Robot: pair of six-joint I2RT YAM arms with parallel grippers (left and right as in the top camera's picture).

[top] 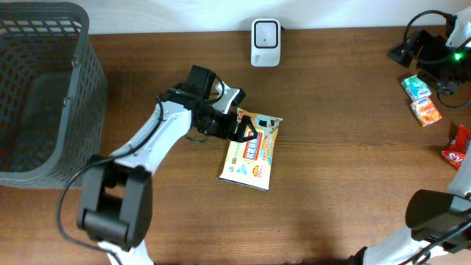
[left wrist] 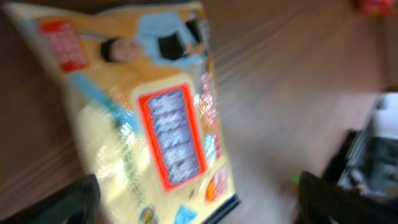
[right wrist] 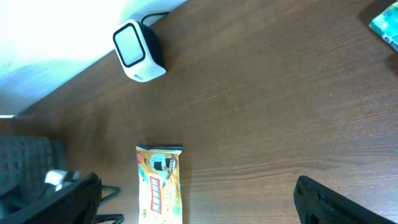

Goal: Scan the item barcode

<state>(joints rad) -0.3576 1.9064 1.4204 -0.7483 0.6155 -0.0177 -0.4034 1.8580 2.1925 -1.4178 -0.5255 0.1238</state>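
Note:
The item is a yellow snack packet (top: pixel 251 156) with a red-framed label, lying flat on the wooden table. It fills the blurred left wrist view as the packet (left wrist: pixel 155 118) and shows small in the right wrist view as the packet (right wrist: pixel 160 186). My left gripper (top: pixel 241 127) hovers over the packet's far end, open, its dark fingertips (left wrist: pixel 59 204) on either side and nothing held. The white barcode scanner (top: pixel 266 33) stands at the table's back edge; the right wrist view also has the scanner (right wrist: pixel 138 51). My right gripper (top: pixel 413 46) is raised at the far right, open and empty.
A grey mesh basket (top: pixel 44 88) stands at the left. Small packets lie at the right: a teal one (top: pixel 416 87), an orange one (top: pixel 426 111) and a red one (top: pixel 458 147). The teal packet's corner (right wrist: pixel 385 23) shows in the right wrist view.

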